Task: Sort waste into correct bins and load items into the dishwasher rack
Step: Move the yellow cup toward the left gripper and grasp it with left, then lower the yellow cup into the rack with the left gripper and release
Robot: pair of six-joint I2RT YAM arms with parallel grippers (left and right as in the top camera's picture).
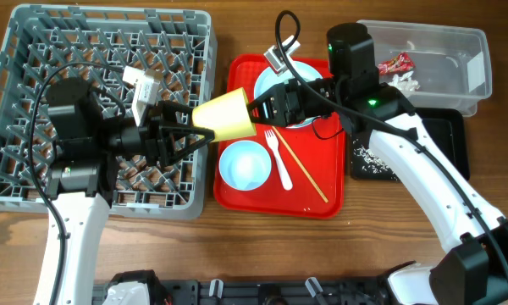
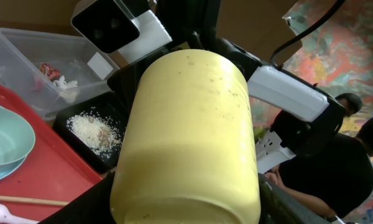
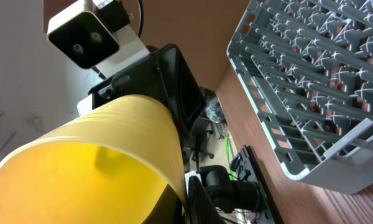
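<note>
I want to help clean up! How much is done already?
Done: the wrapper and tissue lie in the tub, the rice in the black tray. In hand: the cup sits between the right hand and left hand, at the edge of the rack. Left: the blue bowl, fork and chopstick wait on the red tray; no dishes show in the rack.

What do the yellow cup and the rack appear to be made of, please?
The cup: probably plastic, matte pale yellow, opaque, smooth wall with small specks. The rack: moulded grey plastic, judging by its uniform lattice and pegs, dull finish.
</note>
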